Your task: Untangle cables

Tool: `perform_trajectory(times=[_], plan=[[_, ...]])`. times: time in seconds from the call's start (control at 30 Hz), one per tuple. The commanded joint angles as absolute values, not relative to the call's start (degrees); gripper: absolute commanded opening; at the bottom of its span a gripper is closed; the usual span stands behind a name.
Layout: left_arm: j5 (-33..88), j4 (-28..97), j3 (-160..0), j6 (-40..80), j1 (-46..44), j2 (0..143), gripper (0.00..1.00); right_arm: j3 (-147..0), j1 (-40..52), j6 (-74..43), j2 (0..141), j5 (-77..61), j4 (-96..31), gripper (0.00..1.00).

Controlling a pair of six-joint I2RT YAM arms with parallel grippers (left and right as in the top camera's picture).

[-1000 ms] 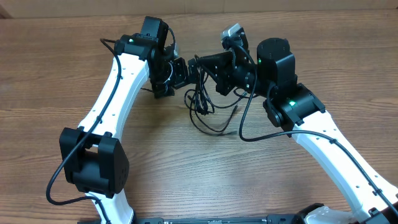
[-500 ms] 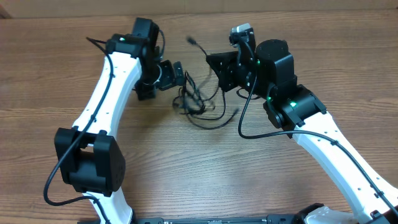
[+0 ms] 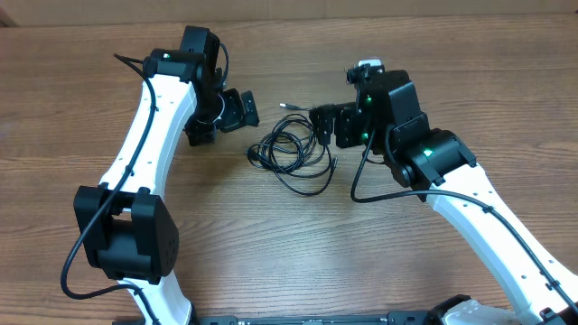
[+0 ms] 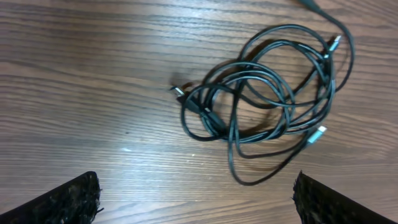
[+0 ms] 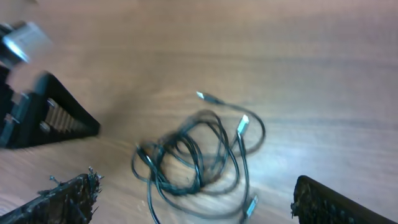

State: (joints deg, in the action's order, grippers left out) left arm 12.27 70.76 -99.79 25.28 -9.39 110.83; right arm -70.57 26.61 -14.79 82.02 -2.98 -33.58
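Between the two arms on the brown wooden bench (image 3: 271,244), a loosely looped tangle of thin black cables (image 3: 293,155) is lying just beside the wide-open, empty right gripper (image 3: 318,125), with the equally open left gripper (image 3: 246,108) hovering slightly farther away.

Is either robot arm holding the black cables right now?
No, the cables lie loose on the table, and both arms' jaws stand wide open, gripping nothing.
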Motion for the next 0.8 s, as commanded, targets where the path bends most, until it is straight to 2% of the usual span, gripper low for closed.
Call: perform_trajectory(times=[0.0,0.23,0.4,0.63,0.77], plan=[[7.94,70.89,-99.48,23.99,-9.61,111.26,1.00,-71.68,26.50,-15.00,80.49,-4.36,-35.18,1.00],[7.03,69.73,-99.48,24.71,-9.39,111.26,1.00,-70.78,26.50,-15.14,82.43,-7.38,-38.11,1.00],[5.10,69.67,-99.46,24.32,-9.39,111.28,0.99,-70.46,26.63,-20.99,86.85,-7.94,-39.77,1.00],[4.49,69.69,-99.46,14.68,-10.11,111.28,1.00,-70.46,26.72,-21.23,90.52,-9.06,-40.88,1.00],[3.92,69.52,-99.46,12.99,-11.60,111.28,0.99,-70.46,26.52,-22.79,90.52,-6.57,-40.86,1.00]])
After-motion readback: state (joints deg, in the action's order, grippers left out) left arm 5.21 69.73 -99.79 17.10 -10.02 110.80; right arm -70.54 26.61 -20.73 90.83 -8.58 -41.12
